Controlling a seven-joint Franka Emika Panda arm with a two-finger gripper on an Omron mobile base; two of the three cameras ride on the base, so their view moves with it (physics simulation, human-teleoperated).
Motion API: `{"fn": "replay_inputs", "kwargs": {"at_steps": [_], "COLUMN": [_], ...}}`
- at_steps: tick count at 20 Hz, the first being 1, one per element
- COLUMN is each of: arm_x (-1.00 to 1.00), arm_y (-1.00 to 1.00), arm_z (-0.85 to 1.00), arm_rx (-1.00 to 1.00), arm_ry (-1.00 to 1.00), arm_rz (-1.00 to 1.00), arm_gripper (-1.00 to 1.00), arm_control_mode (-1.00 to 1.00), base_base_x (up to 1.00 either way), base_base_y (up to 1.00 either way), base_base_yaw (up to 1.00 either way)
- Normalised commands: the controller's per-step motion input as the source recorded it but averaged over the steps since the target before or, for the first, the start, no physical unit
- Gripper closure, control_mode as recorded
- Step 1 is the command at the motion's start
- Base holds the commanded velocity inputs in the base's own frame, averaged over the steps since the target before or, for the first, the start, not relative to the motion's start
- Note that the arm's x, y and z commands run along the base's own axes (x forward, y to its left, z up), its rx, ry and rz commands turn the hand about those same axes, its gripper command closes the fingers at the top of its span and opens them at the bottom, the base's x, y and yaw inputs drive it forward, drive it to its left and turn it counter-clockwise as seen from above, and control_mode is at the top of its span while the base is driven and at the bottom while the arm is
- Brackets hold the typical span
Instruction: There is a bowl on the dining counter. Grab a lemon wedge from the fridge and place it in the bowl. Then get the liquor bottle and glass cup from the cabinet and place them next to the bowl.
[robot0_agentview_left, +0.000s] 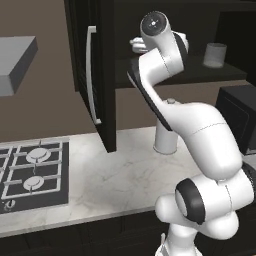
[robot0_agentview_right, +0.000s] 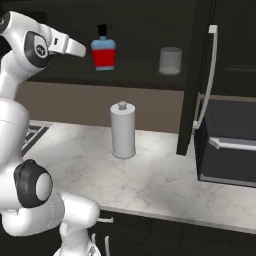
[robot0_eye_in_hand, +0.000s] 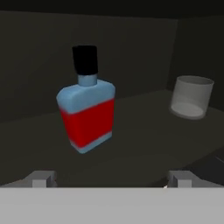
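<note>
Inside the open cabinet (robot0_agentview_right: 150, 30), on its dark lower shelf, the liquor bottle (robot0_agentview_right: 103, 49) stands upright toward the left and the glass cup (robot0_agentview_right: 170, 61) stands to its right, well apart from it. In the right base view, going from the left edge, the white arm rises and bends toward the shelf, and the gripper (robot0_agentview_right: 75, 47) reaches in at shelf height just to the left of the bottle, not touching it. The hand view looks along the shelf: the two finger tips (robot0_eye_in_hand: 40, 179) sit far apart at the bottom corners, so the jaws stand wide open with nothing between them. The bottle (robot0_eye_in_hand: 87, 109) is ahead of them, left of centre, appearing tilted in that rolled view, and the cup (robot0_eye_in_hand: 190, 97) is farther back on the right.

Below the shelf, a white paper towel roll (robot0_agentview_right: 123, 131) stands upright on the marble-look worktop (robot0_agentview_right: 150, 180), roughly under the gap between bottle and cup. Further right hangs the open black cabinet door (robot0_agentview_right: 192, 75) with its vertical silver handle (robot0_agentview_right: 210, 75), and beyond it a dark microwave (robot0_agentview_right: 227, 145) sits on the worktop.

In the left base view, a black stovetop (robot0_agentview_left: 32, 175) lies at the left, then the other open door (robot0_agentview_left: 95, 75), then the arm, with the cup (robot0_agentview_left: 215, 55) on the shelf to its right.
</note>
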Motion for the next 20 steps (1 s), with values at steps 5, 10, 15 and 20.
{"fn": "replay_inputs", "kwargs": {"at_steps": [5,10,15,20], "arm_x": [0.28,0.34,0.32,0.34], "arm_y": [0.01,0.0,0.0,0.0], "arm_z": [0.0,0.0,0.0,0.0], "arm_rx": [0.0,0.0,0.0,0.0], "arm_ry": [0.0,0.0,0.0,0.01], "arm_rz": [-0.04,-0.05,-0.05,-0.06], "arm_gripper": [-1.0,-1.0,-1.0,-1.0], "arm_control_mode": [-1.0,-1.0,-1.0,-1.0], "base_base_x": [0.0,0.0,0.0,0.0], "base_base_y": [0.0,0.0,0.0,0.0], "base_base_yaw": [0.0,0.0,0.0,0.0]}}
